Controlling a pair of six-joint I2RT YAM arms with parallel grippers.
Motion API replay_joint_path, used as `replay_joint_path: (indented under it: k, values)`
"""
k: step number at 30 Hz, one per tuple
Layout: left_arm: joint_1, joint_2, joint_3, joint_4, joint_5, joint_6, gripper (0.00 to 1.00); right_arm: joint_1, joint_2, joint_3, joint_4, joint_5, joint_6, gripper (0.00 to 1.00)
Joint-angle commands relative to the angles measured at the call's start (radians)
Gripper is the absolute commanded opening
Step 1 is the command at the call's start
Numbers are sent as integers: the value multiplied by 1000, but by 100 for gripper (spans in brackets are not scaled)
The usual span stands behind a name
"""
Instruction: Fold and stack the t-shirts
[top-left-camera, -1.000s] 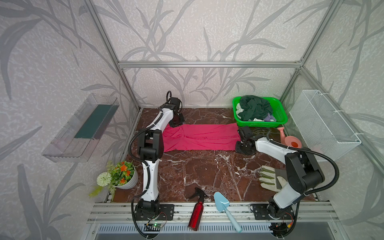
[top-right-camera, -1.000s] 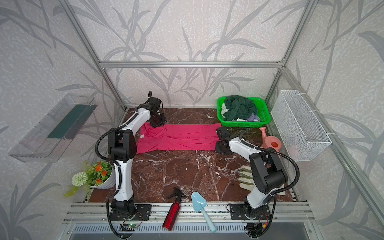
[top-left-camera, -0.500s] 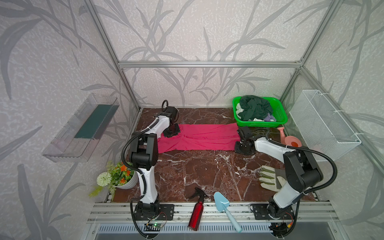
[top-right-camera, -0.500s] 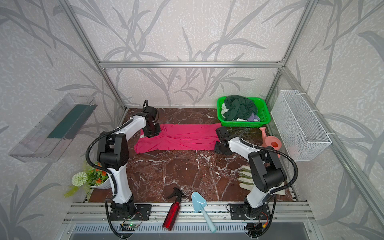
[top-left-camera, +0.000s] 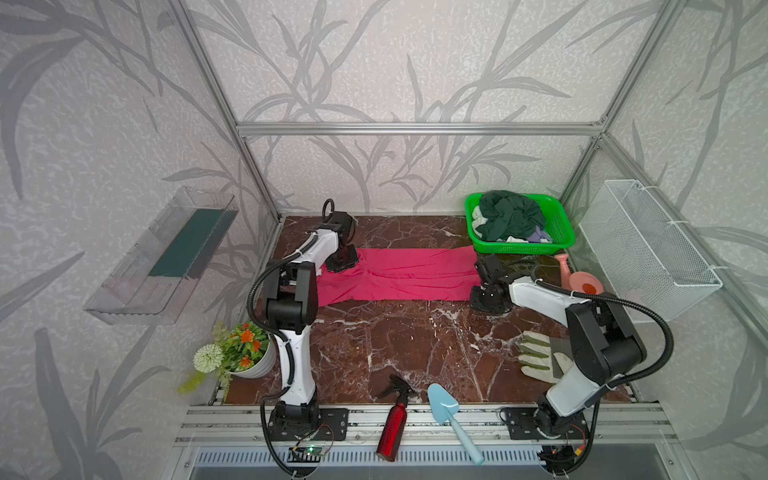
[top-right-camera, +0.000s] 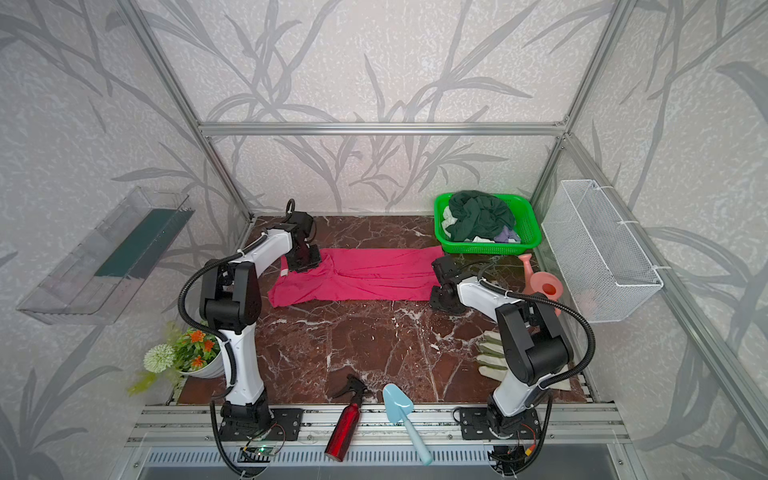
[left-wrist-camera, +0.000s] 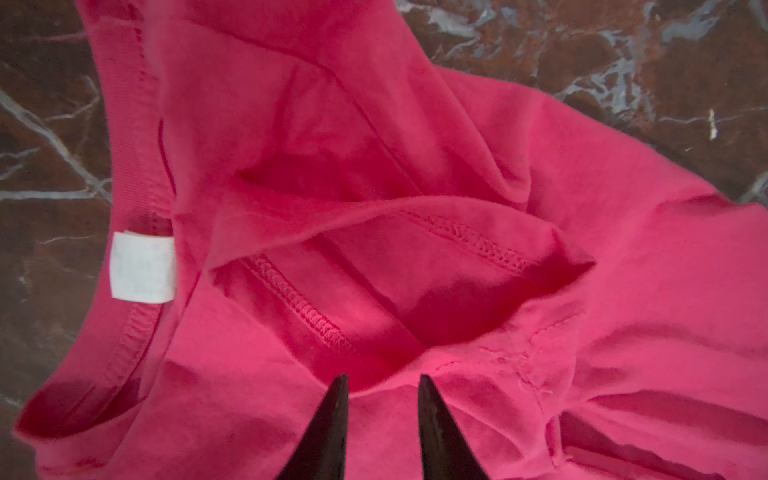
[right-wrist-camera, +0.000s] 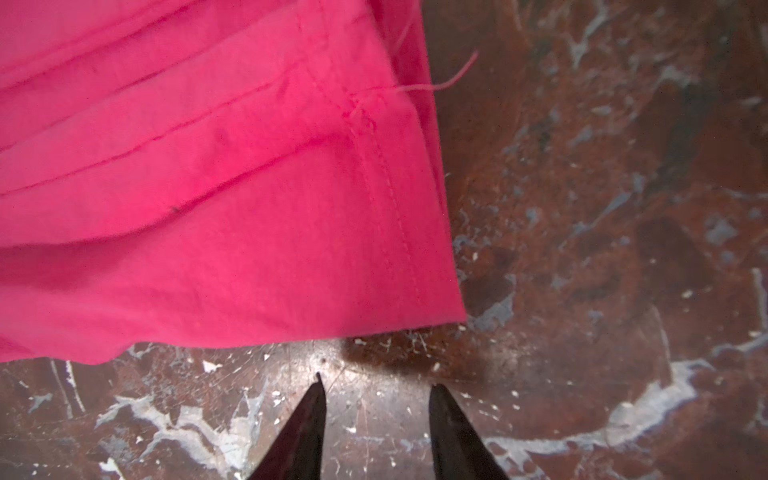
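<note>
Using the pink t-shirt (top-left-camera: 399, 276) as my reference: it lies spread in a long strip across the back half of the tabletop (top-left-camera: 395, 345), collar end to the left. The left pincer (left-wrist-camera: 380, 380) sits right over that collar end, near the white label (left-wrist-camera: 141, 266). Its tips are parted only narrowly above the rumpled cloth, and I can't see any fold pinched between them. The right pincer (right-wrist-camera: 376, 384) hovers just off the tee's right hem corner, over bare marble, moderately wide and holding nothing. Just behind the tee's right end is the green basket (top-left-camera: 519, 248), with the dark green t-shirt (top-left-camera: 509, 216) heaped in it and a lavender t-shirt (top-left-camera: 539, 237) peeking out. A pale glove (top-left-camera: 536, 357) lies well in front of that same end.
</note>
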Motion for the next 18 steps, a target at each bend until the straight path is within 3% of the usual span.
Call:
replay_joint_path:
  k: [1, 10, 18]
  values:
    - [7, 11, -1, 13, 9, 45, 32, 4, -17, 5, -12, 1, -3, 43]
    - [53, 13, -33, 50, 133, 120, 35, 4, -14, 5, -11, -4, -3, 43]
    - [98, 8, -47, 48, 217, 264, 35, 4, -6, 15, -15, -5, -10, 43]
